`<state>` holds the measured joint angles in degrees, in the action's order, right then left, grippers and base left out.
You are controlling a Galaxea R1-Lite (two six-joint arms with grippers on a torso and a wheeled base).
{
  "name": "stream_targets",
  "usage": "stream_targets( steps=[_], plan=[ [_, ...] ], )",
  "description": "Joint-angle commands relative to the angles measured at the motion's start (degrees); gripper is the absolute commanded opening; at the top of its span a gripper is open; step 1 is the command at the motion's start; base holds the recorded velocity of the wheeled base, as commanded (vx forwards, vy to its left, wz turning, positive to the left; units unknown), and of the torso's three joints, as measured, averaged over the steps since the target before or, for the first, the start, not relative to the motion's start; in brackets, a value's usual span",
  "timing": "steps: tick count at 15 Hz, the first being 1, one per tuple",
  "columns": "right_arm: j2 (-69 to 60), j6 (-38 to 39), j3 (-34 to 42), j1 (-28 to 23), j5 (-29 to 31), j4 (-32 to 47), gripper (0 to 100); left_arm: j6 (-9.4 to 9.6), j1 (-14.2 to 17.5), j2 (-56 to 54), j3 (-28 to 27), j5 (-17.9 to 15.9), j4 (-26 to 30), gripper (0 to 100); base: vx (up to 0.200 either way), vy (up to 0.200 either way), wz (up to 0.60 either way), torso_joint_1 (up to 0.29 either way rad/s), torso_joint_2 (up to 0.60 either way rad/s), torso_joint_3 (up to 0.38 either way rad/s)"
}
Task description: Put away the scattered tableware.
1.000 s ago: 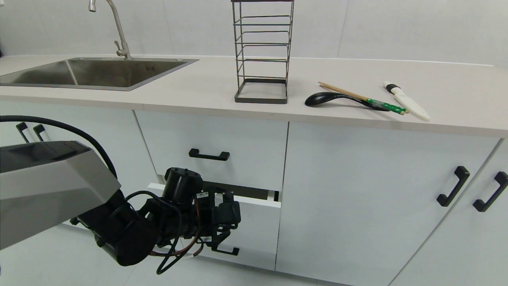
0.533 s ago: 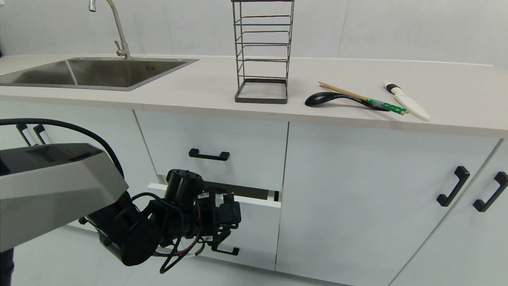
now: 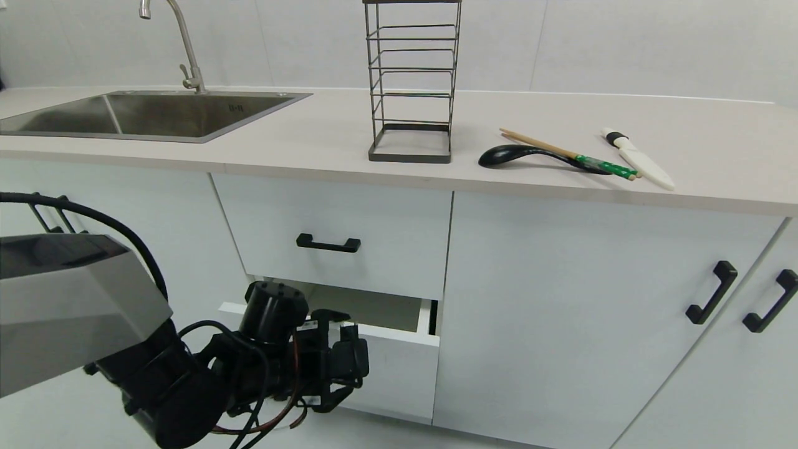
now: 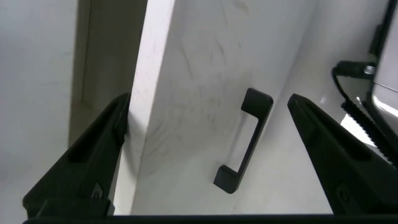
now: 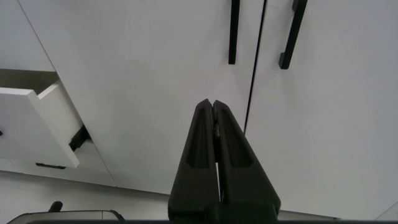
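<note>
One white lower drawer (image 3: 396, 368) has slid further out, the left pincer (image 3: 346, 362) spread open at its black bar handle (image 4: 244, 142), likely making room for the black plastic spoon (image 3: 508, 154).

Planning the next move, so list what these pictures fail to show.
- Inside of the lower drawer: head view, mostly hidden by its own front panel and the left claw.
- The drawer's handle: head view, covered by the left claw.
- Top of the wire rack: cut off by the head view's upper edge.
- Number of chopsticks: head view, too small, and they overlap the black spoon.
</note>
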<state>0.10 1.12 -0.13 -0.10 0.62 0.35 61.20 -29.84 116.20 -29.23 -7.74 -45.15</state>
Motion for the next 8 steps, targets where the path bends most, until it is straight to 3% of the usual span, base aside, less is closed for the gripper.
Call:
stream_targets(
  steps=[1,5,8],
  plan=[
    [0.08,0.02,-0.04,0.01,-0.01,0.0,0,-0.11,-1.36,-5.19,5.68,0.01,0.42,100,0.0,0.0,0.0,0.0,0.0,0.0],
    [0.08,0.02,-0.04,0.01,-0.01,0.0,0,-0.11,-4.17,-14.6,16.58,0.09,0.51,100,0.0,0.0,0.0,0.0,0.0,0.0],
    [0.08,0.02,0.05,0.01,-0.01,0.0,0,-0.11,-4.17,-15.39,17.1,0.27,0.42,100,0.0,0.0,0.0,0.0,0.0,0.0]
  ],
)
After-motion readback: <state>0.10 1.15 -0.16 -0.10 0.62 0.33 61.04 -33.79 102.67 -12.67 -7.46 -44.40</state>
